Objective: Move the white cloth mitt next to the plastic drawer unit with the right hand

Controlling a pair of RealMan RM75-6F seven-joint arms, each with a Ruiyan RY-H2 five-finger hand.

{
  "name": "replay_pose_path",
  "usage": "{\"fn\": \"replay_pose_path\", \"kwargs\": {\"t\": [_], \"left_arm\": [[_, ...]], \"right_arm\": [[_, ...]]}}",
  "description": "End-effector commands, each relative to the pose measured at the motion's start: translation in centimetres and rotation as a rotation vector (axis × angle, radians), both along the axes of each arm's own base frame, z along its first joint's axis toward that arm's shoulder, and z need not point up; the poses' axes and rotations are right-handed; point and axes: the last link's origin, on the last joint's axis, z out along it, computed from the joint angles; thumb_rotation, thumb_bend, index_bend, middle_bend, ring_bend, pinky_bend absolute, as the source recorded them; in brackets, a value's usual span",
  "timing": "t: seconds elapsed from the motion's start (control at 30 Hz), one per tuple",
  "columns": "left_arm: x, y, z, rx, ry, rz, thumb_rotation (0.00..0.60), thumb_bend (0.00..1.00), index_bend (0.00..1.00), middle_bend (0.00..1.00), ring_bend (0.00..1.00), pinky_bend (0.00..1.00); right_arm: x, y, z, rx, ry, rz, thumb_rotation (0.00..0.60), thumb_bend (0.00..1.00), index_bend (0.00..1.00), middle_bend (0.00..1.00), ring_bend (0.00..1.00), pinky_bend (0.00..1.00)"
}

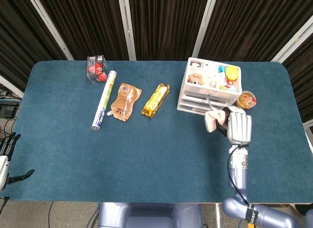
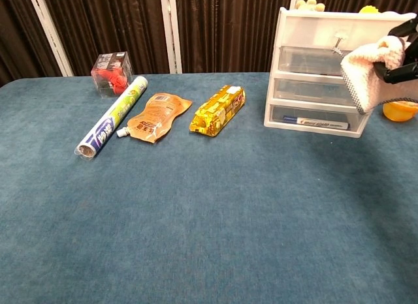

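while the right hand (image 1: pixel 239 128) grips the white cloth mitt (image 1: pixel 214 120), the mitt hangs off the table (image 1: pixel 146 154), just in front of the plastic drawer unit (image 1: pixel 208 88), at about 6 o'clock from it in the head view. in the chest view the mitt (image 2: pixel 368 74) overlaps the unit's right front edge (image 2: pixel 313 69); cannot tell if they touch. an orange cup (image 1: pixel 246 99) sits at 3 o'clock of the unit. at 9 o'clock of the unit: yellow snack bar (image 1: pixel 156 100), orange pouch (image 1: pixel 125 102), foil roll (image 1: pixel 103 100), with a clear box of red items (image 1: pixel 97 68) at the roll's 12 o'clock. left hand (image 1: pixel 6 157) sits off the table's left edge, fingers apart, holding nothing.
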Motion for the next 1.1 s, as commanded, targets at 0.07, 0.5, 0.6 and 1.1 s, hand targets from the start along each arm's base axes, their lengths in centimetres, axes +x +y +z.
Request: {"fn": "replay_pose_path", "kwargs": {"t": [0.07, 0.5, 0.6, 1.1], "left_arm": [[0.0, 0.0, 0.0, 0.000, -0.001, 0.000, 0.600, 0.01, 0.00, 0.00, 0.00, 0.00], [0.0, 0.0, 0.0, 0.002, -0.005, 0.000, 0.600, 0.01, 0.00, 0.00, 0.00, 0.00], [0.0, 0.0, 0.1, 0.001, -0.006, 0.001, 0.600, 0.01, 0.00, 0.00, 0.00, 0.00], [0.0, -0.1, 0.4, 0.004, 0.006, -0.008, 0.600, 0.01, 0.00, 0.00, 0.00, 0.00]], "right_arm": [[0.1, -0.1, -0.3, 0.002, 0.003, 0.005, 0.600, 0.51, 0.71, 1.00, 0.98, 0.95], [-0.2, 0.2, -1.8, 0.055, 0.052, 0.008, 0.600, 0.07, 0.36, 0.83, 0.82, 0.81], [-0.5, 0.5, -2.2, 0.079, 0.069, -0.002, 0.600, 0.01, 0.27, 0.74, 0.59, 0.76], [-3.1, 6.2, 0.6, 0.225, 0.129, -0.042, 0.600, 0.00, 0.02, 0.18, 0.10, 0.25]]}}
